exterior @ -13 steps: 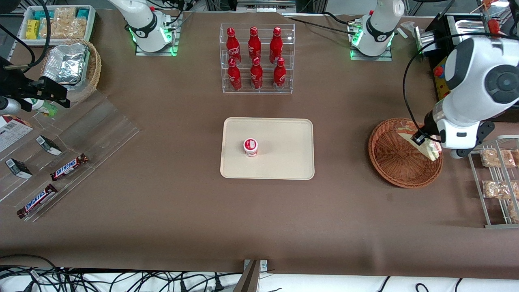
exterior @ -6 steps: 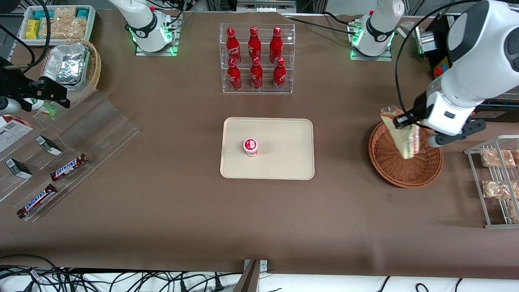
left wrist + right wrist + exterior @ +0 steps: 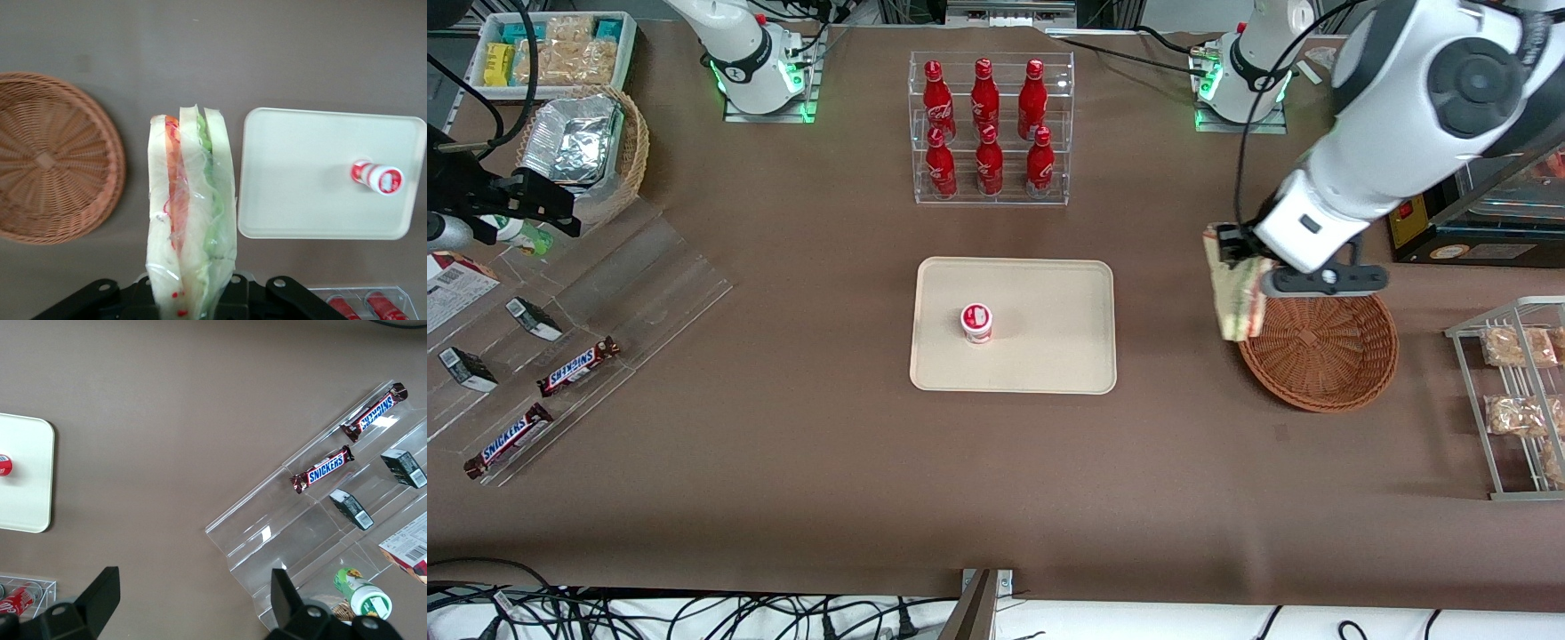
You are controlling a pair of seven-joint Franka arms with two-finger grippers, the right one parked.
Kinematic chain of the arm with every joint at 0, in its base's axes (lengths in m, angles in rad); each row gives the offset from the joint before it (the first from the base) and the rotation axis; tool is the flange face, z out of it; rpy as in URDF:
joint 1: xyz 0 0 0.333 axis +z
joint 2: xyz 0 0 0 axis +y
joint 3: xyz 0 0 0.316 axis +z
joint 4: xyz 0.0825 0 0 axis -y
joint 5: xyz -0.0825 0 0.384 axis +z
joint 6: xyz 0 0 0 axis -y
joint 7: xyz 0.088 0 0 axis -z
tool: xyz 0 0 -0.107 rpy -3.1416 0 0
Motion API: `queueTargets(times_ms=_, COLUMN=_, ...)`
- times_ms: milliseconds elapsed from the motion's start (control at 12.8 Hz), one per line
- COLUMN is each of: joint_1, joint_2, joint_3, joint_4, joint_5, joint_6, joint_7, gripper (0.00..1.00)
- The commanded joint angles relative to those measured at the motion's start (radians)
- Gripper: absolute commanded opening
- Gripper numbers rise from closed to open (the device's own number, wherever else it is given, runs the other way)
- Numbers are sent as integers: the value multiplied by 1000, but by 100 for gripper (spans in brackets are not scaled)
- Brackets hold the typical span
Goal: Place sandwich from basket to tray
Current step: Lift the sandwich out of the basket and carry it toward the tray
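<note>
Pale wrapped sandwich (image 3: 1232, 298), green-red filling, hanging from gripper (image 3: 1238, 253), above basket (image 3: 1325, 357) rim

1. One big table fills the front view, under a matte brown cover (image 3: 783, 462) that shows faint creases near the bottom of the frame.
2. Bottom edge: a white strip with tangled black cables (image 3: 605, 613); a metal bracket (image 3: 980, 609) at bottom centre.
3. Top centre: a clear acrylic rack (image 3: 990, 191) holding six red bottles (image 3: 984, 93) in two rows.
4. Toward the parked arm's end: a clear stepped display stand (image 3: 649, 276).
5. Toward the working arm's end: a wire shelf (image 3: 1489, 418).
6. Light even, shadows soft. No walls or windows in view.
</note>
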Motion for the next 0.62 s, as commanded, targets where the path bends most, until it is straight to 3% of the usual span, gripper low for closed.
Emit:
queueTargets(times_ms=0, joint_1=-61, joint_2=53, joint_3=-32, joint_4=20, joint_5=8, joint_6=60, joint_7=-47, gripper=16)
queueTargets(times_ms=156, joint_1=-123, joint_2=85, joint_3=-33, joint_4=21, joint_5=69, joint_6=76, joint_7=-93, gripper=16)
queueTargets(times_ms=390, joint_1=-176, joint_2=136, joint_3=-32, joint_4=9, joint_5=71, joint_6=134, joint_7=-121, gripper=16)
queueTargets(times_ms=546, joint_1=-200, joint_2=176, joint_3=-32, joint_4=7, joint_5=117, joint_6=148, joint_7=-139, gripper=17)
